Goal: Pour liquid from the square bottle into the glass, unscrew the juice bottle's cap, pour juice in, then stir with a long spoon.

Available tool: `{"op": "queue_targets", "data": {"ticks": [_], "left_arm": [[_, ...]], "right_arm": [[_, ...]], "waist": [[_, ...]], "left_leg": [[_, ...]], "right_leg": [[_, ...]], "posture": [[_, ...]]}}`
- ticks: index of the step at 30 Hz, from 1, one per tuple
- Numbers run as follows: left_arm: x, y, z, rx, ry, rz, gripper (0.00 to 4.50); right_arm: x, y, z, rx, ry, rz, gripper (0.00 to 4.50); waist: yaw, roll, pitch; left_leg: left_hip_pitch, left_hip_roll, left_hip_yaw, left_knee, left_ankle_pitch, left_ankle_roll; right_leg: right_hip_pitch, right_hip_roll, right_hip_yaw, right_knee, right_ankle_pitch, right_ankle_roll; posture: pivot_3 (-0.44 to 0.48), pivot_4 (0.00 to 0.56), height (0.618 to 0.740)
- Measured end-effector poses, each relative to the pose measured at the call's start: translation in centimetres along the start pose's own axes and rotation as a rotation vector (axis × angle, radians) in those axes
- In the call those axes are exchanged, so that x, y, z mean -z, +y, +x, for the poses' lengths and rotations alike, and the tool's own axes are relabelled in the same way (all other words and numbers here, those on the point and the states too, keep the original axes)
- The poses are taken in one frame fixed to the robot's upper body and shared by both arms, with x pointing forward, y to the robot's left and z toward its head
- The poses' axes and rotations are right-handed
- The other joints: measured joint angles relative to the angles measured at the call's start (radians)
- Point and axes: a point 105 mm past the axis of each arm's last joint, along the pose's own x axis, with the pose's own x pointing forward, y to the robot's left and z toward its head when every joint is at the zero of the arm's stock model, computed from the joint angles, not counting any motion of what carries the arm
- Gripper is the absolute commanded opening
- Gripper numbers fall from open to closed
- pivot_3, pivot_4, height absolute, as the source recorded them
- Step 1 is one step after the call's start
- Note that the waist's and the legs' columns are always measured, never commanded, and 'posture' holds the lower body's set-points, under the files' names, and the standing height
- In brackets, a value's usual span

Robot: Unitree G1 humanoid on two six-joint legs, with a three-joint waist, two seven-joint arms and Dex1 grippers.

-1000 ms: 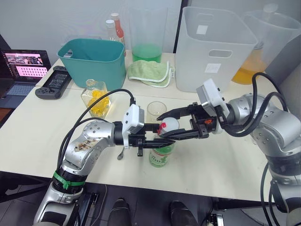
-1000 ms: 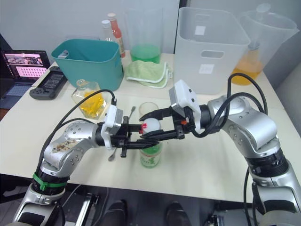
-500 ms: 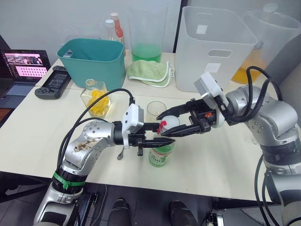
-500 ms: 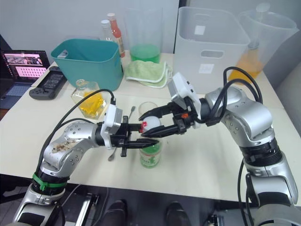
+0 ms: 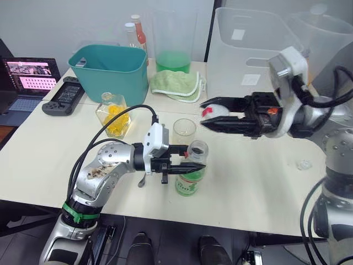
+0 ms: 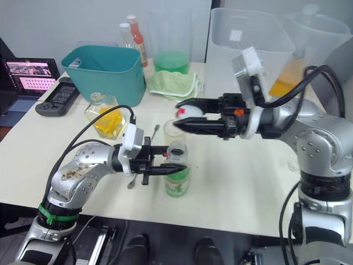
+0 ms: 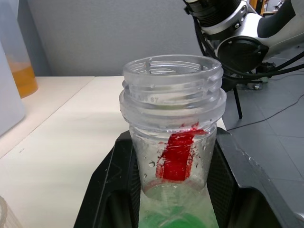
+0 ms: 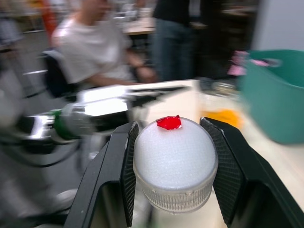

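Left gripper (image 5: 186, 164): clamped on the neck of the slim clear plastic juice bottle with green label (image 5: 190, 175), standing open near the table's (image 5: 44, 160) front edge.
Right gripper (image 5: 212, 115): closed on the small white screw cap (image 5: 215, 111), raised above the table, apart from the bottle.
Small clear glass (image 5: 183, 131): just behind the bottle.
Squat square bottle with yellow contents (image 5: 112, 115): before the teal tub (image 5: 109, 72).

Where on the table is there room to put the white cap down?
The cap could go on bare table right of the juice bottle, in front of the white bin. The left is crowded: the glass, square bottle, teal tub.
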Motion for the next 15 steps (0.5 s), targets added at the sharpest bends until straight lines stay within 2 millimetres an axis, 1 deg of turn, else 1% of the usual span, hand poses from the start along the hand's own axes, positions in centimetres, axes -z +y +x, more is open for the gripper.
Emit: {"op": "queue_targets", "data": {"ticks": [2,8,11,13,15], "left_arm": [[0.0,0.0,-0.1,-0.002,0.000,0.001,1.50],[0.0,0.3,-0.1,0.003,0.003,-0.004,1.50],[-0.1,0.5,0.0,0.006,-0.002,-0.015,1.50],[-0.2,0.8,0.0,0.000,-0.013,-0.037,1.50],[-0.2,1.1,-0.2,-0.008,-0.013,-0.054,1.50]], "right_arm": [[1.1,-1.9,-2.1,0.158,0.016,0.037,1.62],[3.5,-5.8,-6.9,0.507,0.057,0.001,1.62],[6.5,-8.0,-10.0,0.728,0.117,0.001,1.62],[8.5,-8.9,-11.3,0.825,0.131,0.023,1.62],[10.3,-9.7,-12.0,0.896,0.142,0.030,1.62]], "waist": [[0.000,0.000,0.000],[-0.013,0.000,0.000],[-0.012,0.000,0.000],[-0.014,0.000,0.000],[-0.016,0.001,0.000]], "left_leg": [[0.000,0.000,0.000,0.000,0.000,0.000],[0.001,0.000,0.000,0.000,0.000,0.000],[0.001,0.000,0.000,0.000,0.000,0.000],[0.001,0.000,0.000,0.000,0.000,0.000],[0.002,0.000,0.000,0.000,0.000,0.000]], "right_leg": [[0.000,0.000,0.000,0.000,0.000,0.000],[0.001,0.000,0.000,0.001,0.000,0.000],[0.001,0.000,0.000,0.000,0.000,0.001],[0.001,0.000,0.000,0.001,0.000,0.000],[0.001,0.000,0.000,0.001,0.000,0.000]], "posture": [[0.000,0.150,0.733],[0.000,0.150,0.733],[0.000,0.150,0.733],[0.000,0.150,0.733],[0.000,0.150,0.733]]}}
